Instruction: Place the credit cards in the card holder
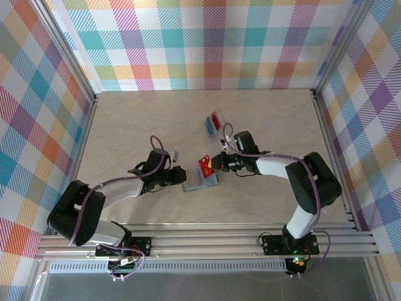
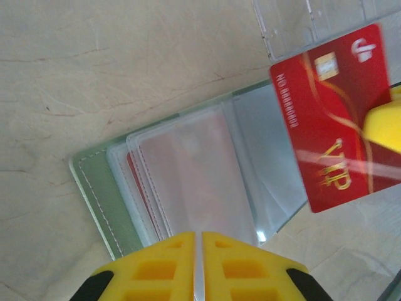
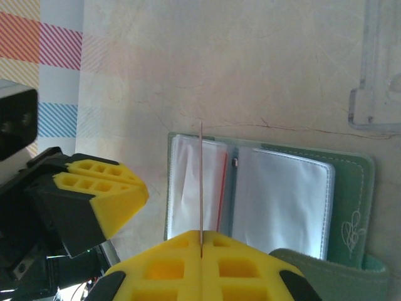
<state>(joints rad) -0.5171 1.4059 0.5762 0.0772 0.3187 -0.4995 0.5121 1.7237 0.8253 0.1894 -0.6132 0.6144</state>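
The grey-green card holder lies open on the table between my two grippers, its clear pockets facing up. One pocket has a red edge showing inside it. My right gripper is shut on a red VIP credit card and holds it edge-on over the holder's right side. My left gripper sits at the holder's left edge. Its jaws are closing on a clear pocket leaf. In the top view the left gripper and the right gripper flank the holder.
A clear plastic tray stands behind the holder with a red card and a blue card in it. Its corner lies close to the holder's far edge. Plaid walls ring the beige table.
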